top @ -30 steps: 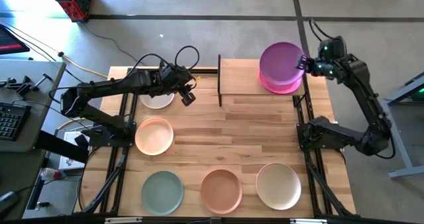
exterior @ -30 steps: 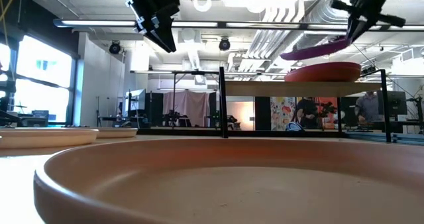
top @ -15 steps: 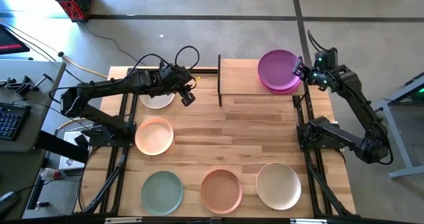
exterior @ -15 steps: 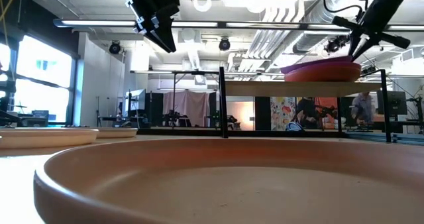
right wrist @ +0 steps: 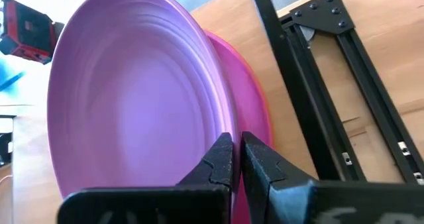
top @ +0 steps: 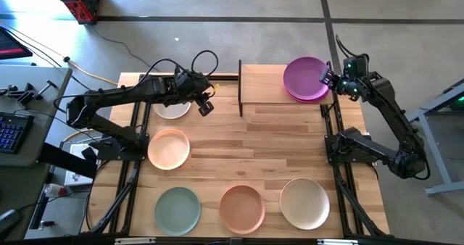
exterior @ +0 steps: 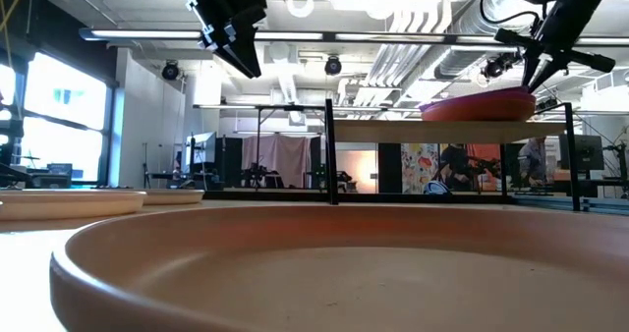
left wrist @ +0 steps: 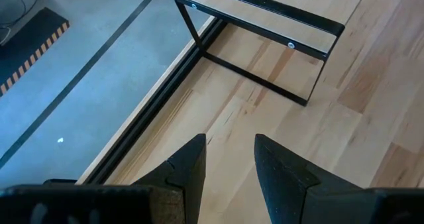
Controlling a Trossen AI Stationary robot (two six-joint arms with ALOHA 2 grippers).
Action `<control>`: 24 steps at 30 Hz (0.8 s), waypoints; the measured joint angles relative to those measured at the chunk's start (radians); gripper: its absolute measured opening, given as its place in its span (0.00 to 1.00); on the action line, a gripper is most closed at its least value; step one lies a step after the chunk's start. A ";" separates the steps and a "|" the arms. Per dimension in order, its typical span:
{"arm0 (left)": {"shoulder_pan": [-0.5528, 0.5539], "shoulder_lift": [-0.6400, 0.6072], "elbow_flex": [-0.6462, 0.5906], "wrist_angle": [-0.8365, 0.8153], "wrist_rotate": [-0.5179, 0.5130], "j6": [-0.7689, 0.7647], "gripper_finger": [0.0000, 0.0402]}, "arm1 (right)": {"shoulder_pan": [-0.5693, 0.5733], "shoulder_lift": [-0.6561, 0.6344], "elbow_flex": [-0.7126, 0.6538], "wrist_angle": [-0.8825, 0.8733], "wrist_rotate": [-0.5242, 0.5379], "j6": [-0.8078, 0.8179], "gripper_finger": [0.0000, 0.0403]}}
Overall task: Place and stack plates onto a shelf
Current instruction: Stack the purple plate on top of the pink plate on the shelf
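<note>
High view: purple plate stacked on magenta plate at shelf right end; right pincer clamped on purple rim. Left pincer apart, above desk beside off-white plate. Right wrist view: fingers pinching purple rim.

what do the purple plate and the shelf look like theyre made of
Purple plate: likely matte plastic or melamine, a guess from its even colour and faint concentric rings without glare.
Shelf: light unfinished-looking wood with visible grain, on thin black uprights, probably metal.
</note>
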 joint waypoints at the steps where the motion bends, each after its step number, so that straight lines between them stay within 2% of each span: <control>1: 0.000 0.000 0.000 0.000 0.000 0.000 0.29 | 0.000 0.000 0.000 -0.003 0.006 0.001 0.00; 6: 0.000 0.000 0.000 0.000 0.000 0.000 0.29 | 0.000 0.000 0.000 -0.011 0.032 0.001 0.04; 14: 0.000 0.000 0.000 0.002 0.000 0.000 0.29 | 0.000 0.000 0.000 -0.011 0.052 0.000 0.18; 24: 0.001 0.000 0.000 0.002 0.000 0.000 0.29 | 0.000 -0.015 0.001 -0.010 0.015 -0.003 0.21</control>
